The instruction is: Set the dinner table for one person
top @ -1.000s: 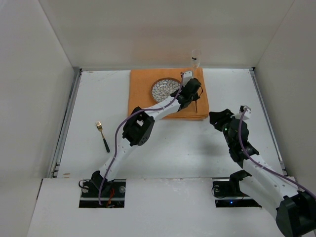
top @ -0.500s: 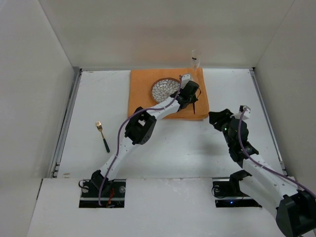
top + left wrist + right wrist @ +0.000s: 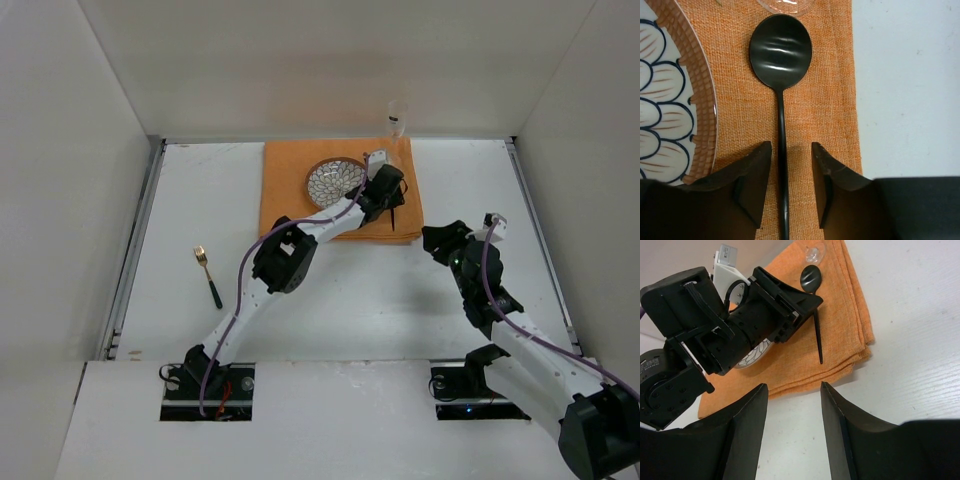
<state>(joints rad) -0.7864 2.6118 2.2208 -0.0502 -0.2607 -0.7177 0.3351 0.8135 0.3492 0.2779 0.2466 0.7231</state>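
Dinner table: the dinner table fills the scene, white and flat, with the arm bases at its near edge. The setting is being built at its far middle, on the orange cloth.
Why the cloth: it serves as the place mat, so the pieces gather on it.
Plate: the patterned plate sits on the cloth, left of the spoon.
Spoon: the black spoon lies flat on the cloth just right of the plate, bowl toward the far side and handle toward the near side – the usual place beside a plate.
Glass: the glass stands upright at the far right corner of the cloth, just beyond the spoon's bowl.
Fork: the fork lies on the bare table at the left, well apart from the cloth. By my judgement it is not yet placed.
Left gripper: the left gripper is low over the spoon handle, its fingers apart on either side and not clamped – I cannot tell whether one of them touches it.
Left arm: stretched far across the table, wrist above the cloth's right half.
Right gripper: the right gripper has its fingers apart with nothing between them.
Right arm: folded back near the cloth's near right corner, facing the left wrist.
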